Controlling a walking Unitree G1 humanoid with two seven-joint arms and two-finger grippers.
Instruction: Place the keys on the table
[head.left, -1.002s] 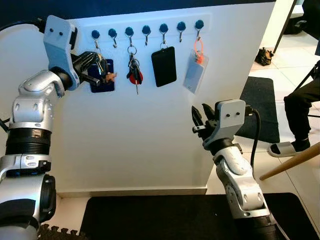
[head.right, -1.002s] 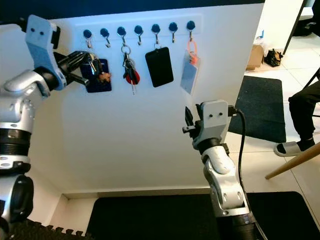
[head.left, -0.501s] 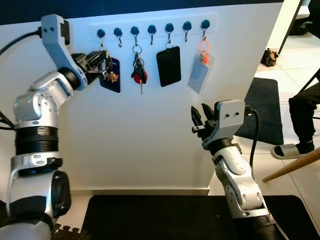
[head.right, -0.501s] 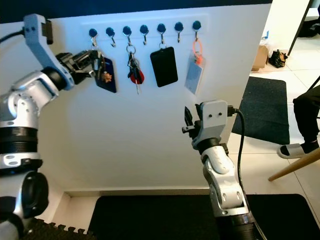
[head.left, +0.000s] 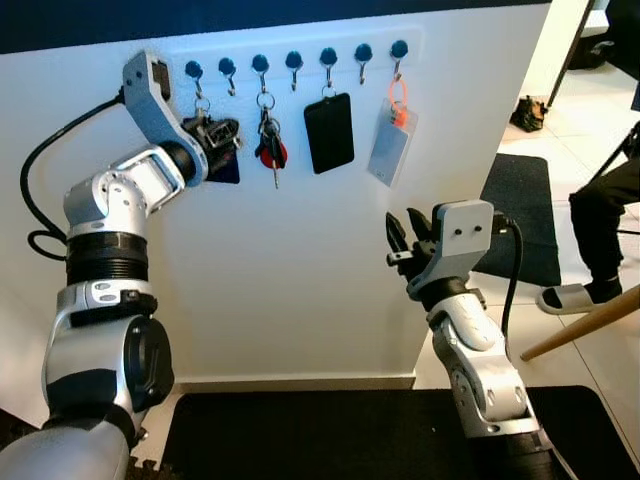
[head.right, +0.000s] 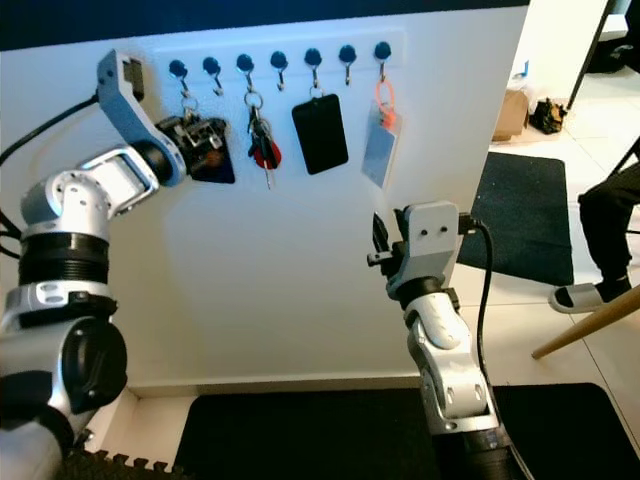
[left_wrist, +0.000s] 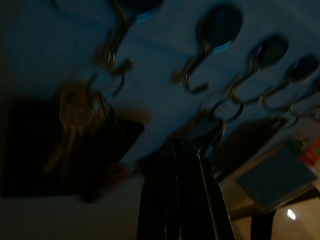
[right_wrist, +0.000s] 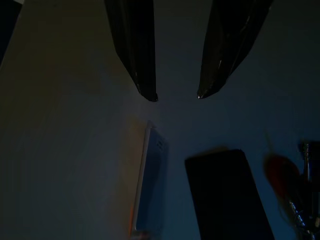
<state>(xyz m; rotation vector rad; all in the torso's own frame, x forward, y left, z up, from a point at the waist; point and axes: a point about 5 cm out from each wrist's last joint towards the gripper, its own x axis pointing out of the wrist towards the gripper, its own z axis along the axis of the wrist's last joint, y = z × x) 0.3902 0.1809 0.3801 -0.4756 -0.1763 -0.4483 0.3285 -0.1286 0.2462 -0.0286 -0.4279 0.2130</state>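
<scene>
While the keys (head.left: 205, 133) are still hanging on a hook of the hook rail (head.left: 300, 58), by the dark blue tag (head.left: 226, 165) on the white wall panel (head.left: 300, 260), the left gripper (head.left: 222, 133) is being held right at that bunch. Its fingers look shut together with the keys outside them, so the keys are not being held: the wrist view is showing them to the left of the fingers. Nothing is being carried yet, and no desk is being seen.

Risks, as judged: if the pull is being made straight out and not up & off the hook, the ring is likely being snagged, and the bunch may be slipping from the fingers and dropping to the black mat (head.left: 330, 435) below. The red-fob keys (head.left: 270, 150) are hanging just beside and could be getting dragged along. The blue tag may also be coming off w/ the keys.

The right gripper (head.left: 402, 240) is being held low & well apart from the rail, fingers moderately spread, holding nothing.

The left wrist view is giving the hooks (left_wrist: 197, 82) and a brass key (left_wrist: 72, 107) up close, which the head views are not resolving. The head views are showing a seated person's leg (head.left: 600, 215) at the right, the black card (head.left: 329, 132) and the clear badge (head.left: 389, 142).
</scene>
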